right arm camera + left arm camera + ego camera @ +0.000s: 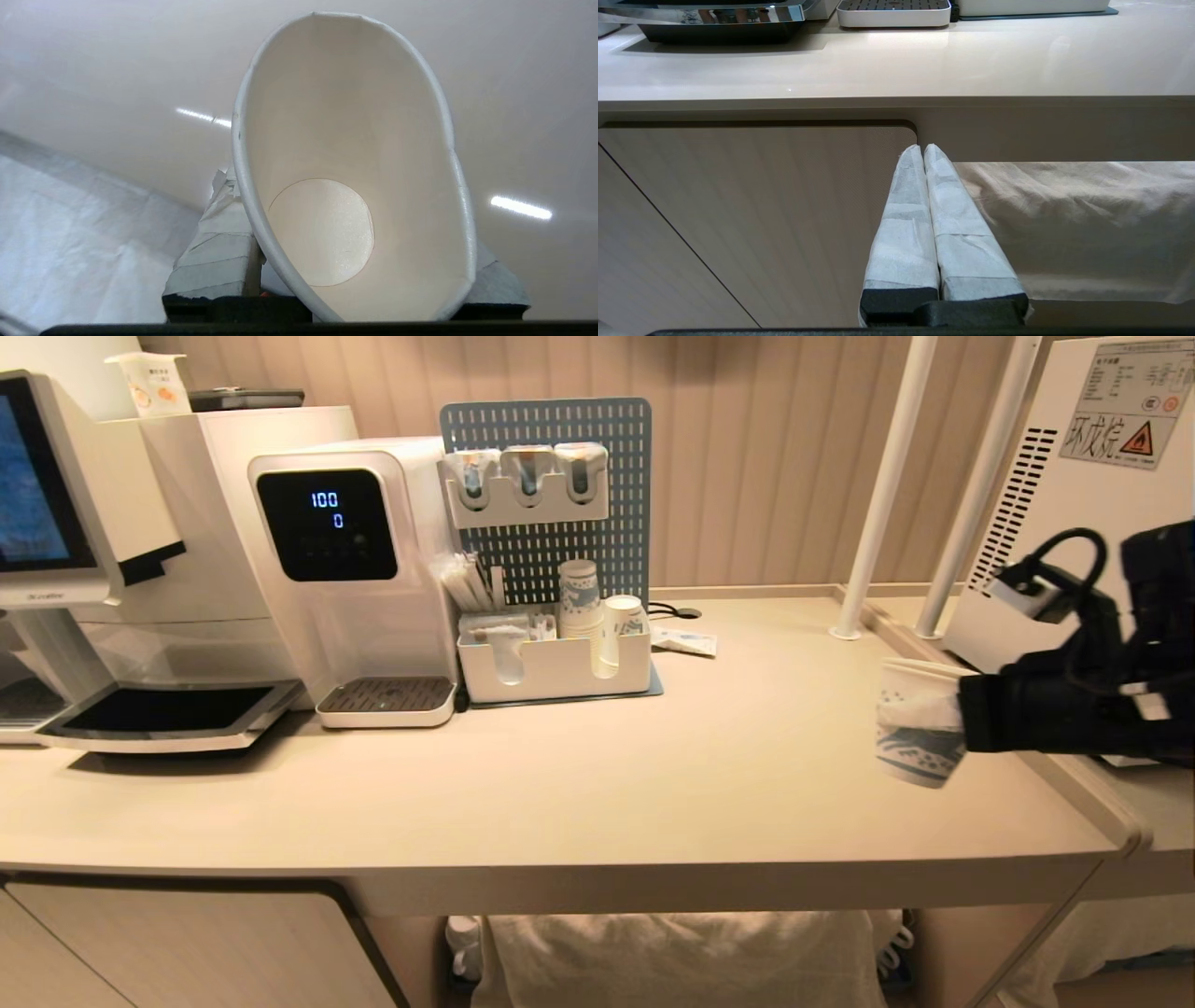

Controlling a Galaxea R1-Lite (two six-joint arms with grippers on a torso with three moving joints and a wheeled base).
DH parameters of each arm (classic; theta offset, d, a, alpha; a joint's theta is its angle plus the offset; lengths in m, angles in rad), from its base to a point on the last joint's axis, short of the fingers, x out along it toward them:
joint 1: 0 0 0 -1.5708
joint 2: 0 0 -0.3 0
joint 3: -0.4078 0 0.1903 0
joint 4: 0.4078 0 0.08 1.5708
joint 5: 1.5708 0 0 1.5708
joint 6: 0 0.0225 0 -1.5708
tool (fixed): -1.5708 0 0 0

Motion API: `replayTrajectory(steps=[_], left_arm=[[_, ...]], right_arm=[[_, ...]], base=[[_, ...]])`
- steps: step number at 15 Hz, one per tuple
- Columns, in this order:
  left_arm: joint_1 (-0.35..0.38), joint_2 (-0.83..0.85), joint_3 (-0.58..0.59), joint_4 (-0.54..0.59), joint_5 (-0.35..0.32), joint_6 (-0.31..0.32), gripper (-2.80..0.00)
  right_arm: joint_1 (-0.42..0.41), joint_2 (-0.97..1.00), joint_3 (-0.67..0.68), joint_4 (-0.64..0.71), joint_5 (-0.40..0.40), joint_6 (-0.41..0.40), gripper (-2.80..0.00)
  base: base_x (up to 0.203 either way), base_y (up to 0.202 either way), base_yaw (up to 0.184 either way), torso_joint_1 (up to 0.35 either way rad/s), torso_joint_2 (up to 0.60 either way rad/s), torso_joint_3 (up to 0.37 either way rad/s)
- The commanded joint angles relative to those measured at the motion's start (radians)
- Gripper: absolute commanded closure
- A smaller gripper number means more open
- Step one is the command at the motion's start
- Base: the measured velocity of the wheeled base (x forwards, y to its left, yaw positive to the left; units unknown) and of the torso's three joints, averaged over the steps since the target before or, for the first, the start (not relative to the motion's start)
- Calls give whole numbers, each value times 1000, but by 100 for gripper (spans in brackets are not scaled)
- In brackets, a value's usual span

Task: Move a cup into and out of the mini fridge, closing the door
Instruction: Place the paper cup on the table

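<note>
The cup (920,723) is held sideways-on in the right hand (962,714), above the surface (653,765). Empty thin paper, squeezed oval: light, crushable, best gripped gently mid-wall.

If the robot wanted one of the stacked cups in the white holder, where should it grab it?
Probably the top cup of the stacked cups, by its side wall just under the rim, coming from above. The stack stands upright in the white holder, whose front wall hides the lower part, and the pegboard blocks the back.

Wide bare countertop (728,756) (appliances behind), white poles (882,485) at right.
</note>
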Motion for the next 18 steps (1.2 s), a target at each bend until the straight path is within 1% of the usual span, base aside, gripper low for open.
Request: replayTrajectory(steps=[1, 2, 3, 5, 6, 7, 9, 10, 13, 16, 18], left_arm=[[0, 0, 0, 0, -1, -1, 0], [0, 0, 0, 0, 0, -1, 0], [0, 0, 0, 0, -1, -1, 0], [0, 0, 0, -1, 0, -1, 0], [0, 0, 0, 0, 0, -1, 0], [0, 1, 0, 0, 0, -1, 0], [0, 0, 0, 0, 0, -1, 0], [0, 0, 0, 0, -1, -1, 0], [0, 0, 0, 0, 0, -1, 0], [0, 1, 0, 0, 0, -1, 0], [0, 0, 0, 0, 0, -1, 0]], right_arm=[[31, 222, -11, -249, -68, -98, 0], [44, 260, -11, -313, -117, -159, 0], [54, 285, -2, -359, -140, -192, 0], [71, 329, 5, -410, -147, -203, 0], [82, 355, 8, -466, -151, -204, 0], [91, 379, 17, -505, -175, -204, 0], [114, 420, 43, -578, -255, -200, 0], [117, 425, 56, -601, -264, -193, 0], [118, 443, 83, -626, -262, -184, 0], [125, 492, 90, -725, -263, -108, 0], [125, 491, 94, -734, -263, -101, 0]], base=[[0, 0, 0, 0, 0, 0], [0, 0, 0, 0, 0, 0], [0, 0, 0, 0, 0, 0], [0, 0, 0, 0, 0, 0], [0, 0, 0, 0, 0, 0], [0, 0, 0, 0, 0, 0], [0, 0, 0, 0, 0, 0], [0, 0, 0, 0, 0, 0], [0, 0, 0, 0, 0, 0], [0, 0, 0, 0, 0, 0], [0, 0, 0, 0, 0, 0]])
